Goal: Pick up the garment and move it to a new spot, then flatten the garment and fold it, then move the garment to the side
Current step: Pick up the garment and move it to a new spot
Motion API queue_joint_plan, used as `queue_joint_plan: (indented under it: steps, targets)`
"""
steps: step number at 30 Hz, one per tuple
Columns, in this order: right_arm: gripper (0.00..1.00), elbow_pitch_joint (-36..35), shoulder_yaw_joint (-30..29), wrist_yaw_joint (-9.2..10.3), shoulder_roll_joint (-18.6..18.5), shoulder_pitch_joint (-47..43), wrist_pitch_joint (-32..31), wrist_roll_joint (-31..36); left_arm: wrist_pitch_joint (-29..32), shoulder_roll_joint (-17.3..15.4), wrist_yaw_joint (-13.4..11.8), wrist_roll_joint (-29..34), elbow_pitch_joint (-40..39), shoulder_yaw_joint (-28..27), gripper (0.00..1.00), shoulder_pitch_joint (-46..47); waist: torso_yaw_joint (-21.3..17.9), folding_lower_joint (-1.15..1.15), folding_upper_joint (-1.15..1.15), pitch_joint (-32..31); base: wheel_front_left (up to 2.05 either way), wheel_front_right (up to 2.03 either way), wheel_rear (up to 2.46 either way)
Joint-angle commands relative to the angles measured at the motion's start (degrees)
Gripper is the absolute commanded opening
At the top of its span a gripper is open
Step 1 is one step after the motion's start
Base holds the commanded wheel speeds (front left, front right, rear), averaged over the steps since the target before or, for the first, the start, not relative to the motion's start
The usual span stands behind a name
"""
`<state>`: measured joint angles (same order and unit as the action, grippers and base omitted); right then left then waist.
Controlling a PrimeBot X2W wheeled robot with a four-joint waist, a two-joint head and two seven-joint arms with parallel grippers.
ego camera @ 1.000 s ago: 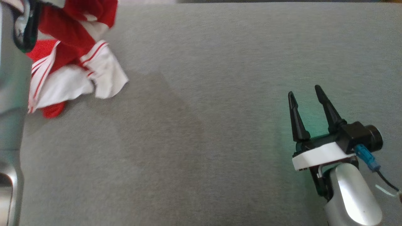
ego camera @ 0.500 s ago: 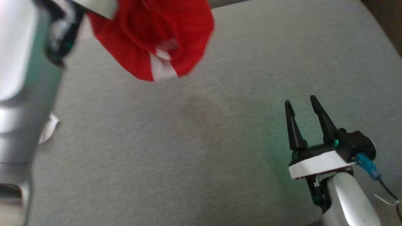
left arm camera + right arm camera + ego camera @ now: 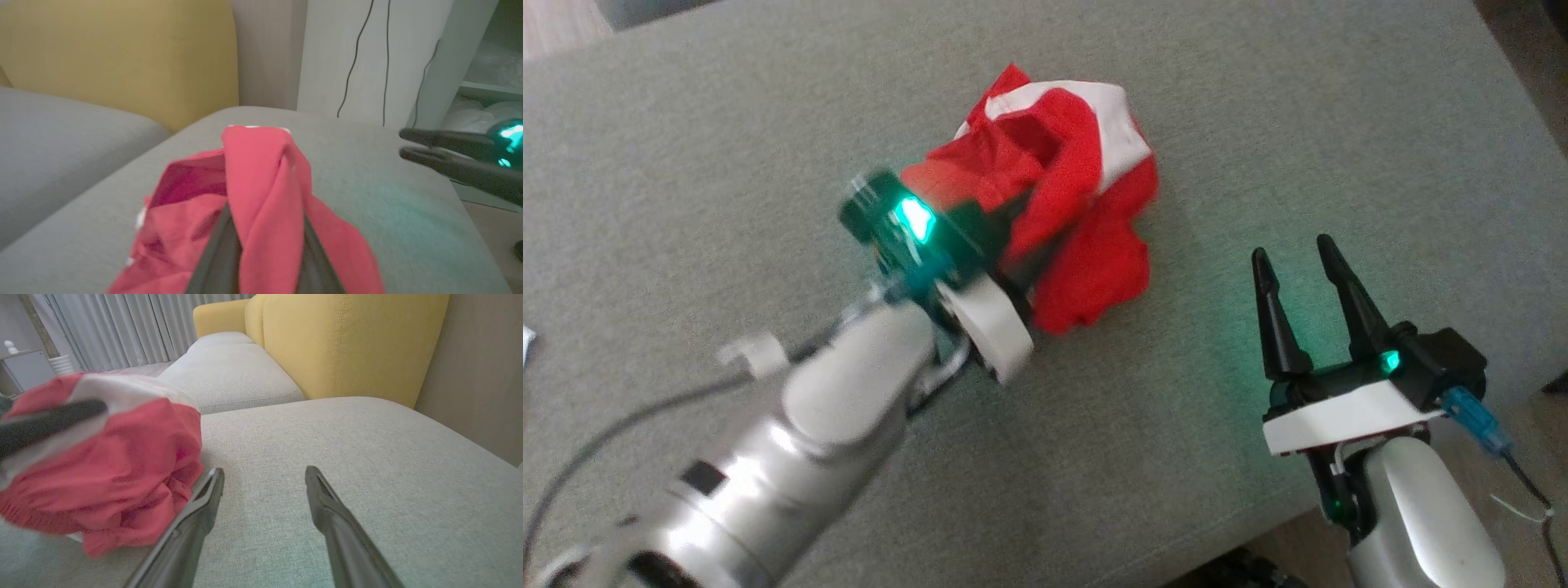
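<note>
Head view: red-and-white garment [image 3: 1086, 204] bunched at middle of grey cushion [image 3: 1258, 122]; left gripper [image 3: 1023, 245] has fold between jaws, clamp unclear; right gripper [image 3: 1294, 261] spread, empty. Risk: fold snags, garment dragged off spot at withdrawal.

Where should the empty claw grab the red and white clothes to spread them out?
Probably the loose red fold at the heap's near edge, facing the right gripper. Come from the robot's right, low along the grey cushion. The garment is bunched up, and that fold sticks out free, so the open jaws could close around it.
</note>
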<state>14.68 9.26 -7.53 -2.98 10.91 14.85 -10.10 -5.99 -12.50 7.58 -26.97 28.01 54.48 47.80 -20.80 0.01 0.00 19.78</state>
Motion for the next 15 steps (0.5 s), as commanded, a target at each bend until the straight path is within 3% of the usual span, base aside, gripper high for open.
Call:
queue_joint_plan:
  steps: [1, 7, 10, 15]
  targets:
    - [1.0, -1.8, 0.9, 0.04, 0.1, 1.3, 0.2, -0.1, -2.3, 0.5, -0.1, 1.1, 0.3, -0.9, 1.0, 1.5, 0.9, -0.01, 0.0, 1.2, 0.0, 0.0, 0.0]
    - [1.0, -1.7, -1.8, 0.04, 0.1, 0.9, 0.2, 0.9, -8.7, 5.4, -4.7, 5.3, 6.9, -0.2, 1.0, -0.3, 6.1, -0.01, 0.0, 0.0, 0.0, 0.0, 0.0]
    - [1.0, -1.6, -3.5, 0.04, 0.1, 0.3, 0.2, 2.2, -9.0, 6.2, -8.2, 5.5, 2.5, -4.6, 1.0, -3.4, 9.0, -0.01, 0.0, -2.6, 0.0, 0.0, 0.0]
    - [1.0, -1.3, -5.9, 0.04, 0.1, -1.9, 0.2, 4.5, -9.0, 5.7, -11.7, 5.7, -5.5, -12.5, 1.0, -14.6, 14.0, -0.01, 0.0, -8.4, 0.0, 0.0, 0.0]
